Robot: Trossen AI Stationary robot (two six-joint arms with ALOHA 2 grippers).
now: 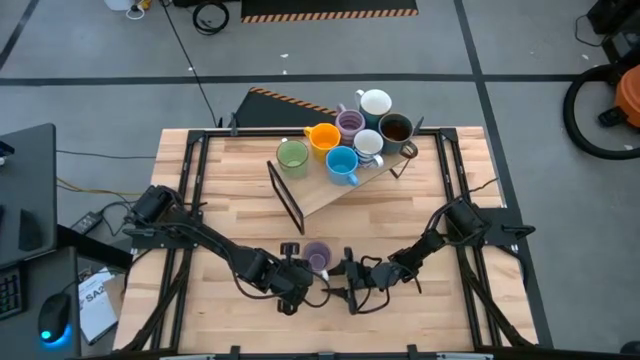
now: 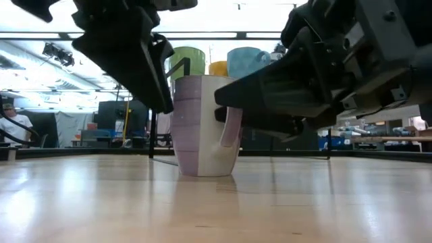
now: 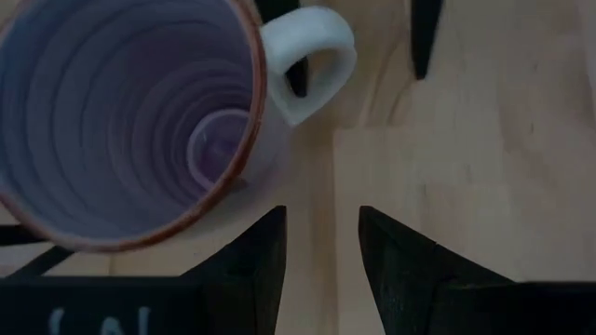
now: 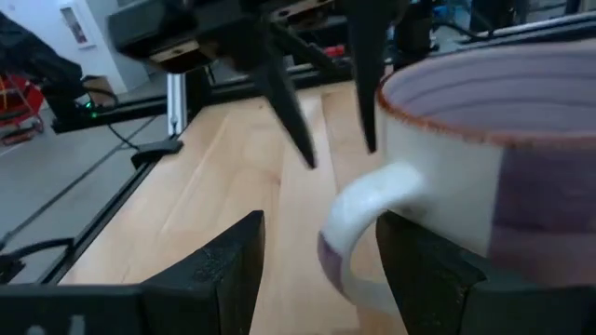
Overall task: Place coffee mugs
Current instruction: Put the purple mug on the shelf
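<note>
A lilac coffee mug [image 1: 317, 256] with a white handle stands upright on its base on the wooden table, near the middle. My left gripper [image 3: 321, 251] hangs open just beside the mug's near-left side, pointing steeply down, with bare table between its fingers. My right gripper [image 4: 312, 270] is open and lies almost level, coming from the table's right; the mug's handle [image 4: 358, 228] stands between its two fingers. Several other coffee mugs, green [image 1: 292, 155], orange [image 1: 322, 137], blue [image 1: 342, 165], lilac, white and dark brown, stand on a wooden board [image 1: 325, 195] at the back. My right gripper has one finger on each side of the mug's handle [image 3: 312, 56], reaching in level from the table's right. Whether either finger touches the handle I cannot tell. The mug stands upright on the table.
A dark upright frame [image 1: 285, 195] stands at the board's left end, behind the lilac mug. Black rails [image 1: 190, 170] run along the table's left and right sides. Bare wood lies to the left and right of both arms.
</note>
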